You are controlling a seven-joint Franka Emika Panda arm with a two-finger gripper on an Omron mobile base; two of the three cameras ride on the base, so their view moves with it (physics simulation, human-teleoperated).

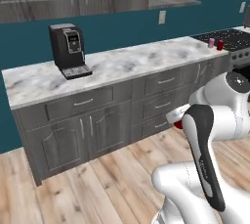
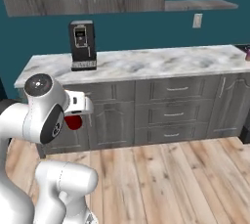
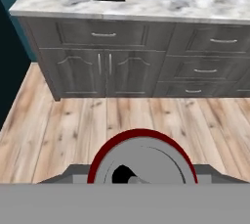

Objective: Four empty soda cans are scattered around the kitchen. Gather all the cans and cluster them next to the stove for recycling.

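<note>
Only the left base view faces the counter [image 1: 122, 64] obliquely.

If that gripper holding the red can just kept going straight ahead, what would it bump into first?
Probably the wood floor in front of the grey cabinets; the gripper, shut on the red can, points forward and down, though depth is unclear.

1. I count three soda cans: a red can [image 3: 141, 157] at the bottom of my hand view, plus a pink can [image 1: 211, 42] and a second red can [image 1: 220, 45] at the upper right of the left base view.
2. One coffee machine [image 1: 68, 51], upper left.
3. Two wall outlets [image 2: 197, 20], upper right.
</note>
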